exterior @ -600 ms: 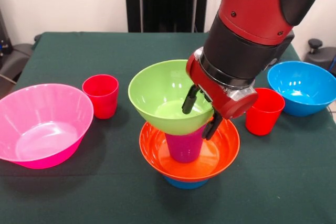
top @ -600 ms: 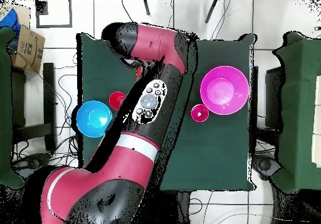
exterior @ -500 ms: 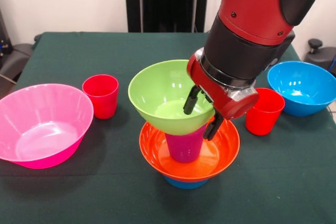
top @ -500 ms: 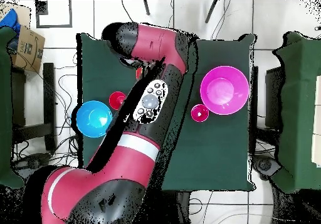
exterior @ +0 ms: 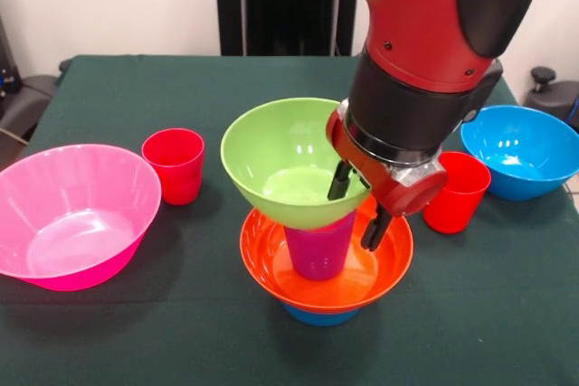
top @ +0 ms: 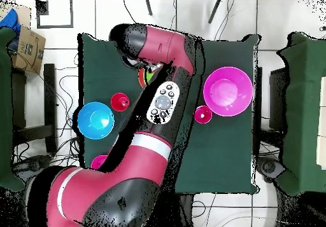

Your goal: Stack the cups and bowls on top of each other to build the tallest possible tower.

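The tower stands near the table's front: a small blue bowl (exterior: 317, 315) lowest, an orange bowl (exterior: 271, 264) on it, a purple cup (exterior: 317, 252) inside that, and a lime green bowl (exterior: 280, 155) resting on the cup. My gripper (exterior: 357, 205) is open and straddles the green bowl's right rim. One finger (exterior: 339, 180) is inside the bowl and the other hangs outside over the orange bowl. In the overhead view the arm hides the gripper, and only a sliver of the green bowl (top: 148, 78) shows.
Red cups stand left (exterior: 174, 164) and right (exterior: 455, 192) of the tower. A large pink bowl (exterior: 72, 214) sits at the left and a large blue bowl (exterior: 520, 151) at the right. Overhead, a small red cup (top: 202, 114) lies beside the pink bowl (top: 227, 91).
The gripper has moved down a little with its fingers the same distance apart. The green bowl has stayed on the purple cup.
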Controlling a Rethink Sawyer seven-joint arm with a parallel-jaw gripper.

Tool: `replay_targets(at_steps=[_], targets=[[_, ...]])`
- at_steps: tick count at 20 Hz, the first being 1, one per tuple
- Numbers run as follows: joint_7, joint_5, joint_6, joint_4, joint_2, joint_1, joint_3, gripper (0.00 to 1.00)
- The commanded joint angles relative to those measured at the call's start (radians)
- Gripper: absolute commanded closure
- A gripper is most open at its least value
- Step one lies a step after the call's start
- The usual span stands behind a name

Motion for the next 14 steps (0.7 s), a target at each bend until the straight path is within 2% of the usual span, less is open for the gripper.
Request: replay_targets(at_steps=[1,14], targets=[[-0.149,-0.058,0.104,0.104,-0.027,-0.032,0.174,0.0],[-0.147,-0.074,0.159,0.089,-0.047,-0.046,0.19,0.0]])
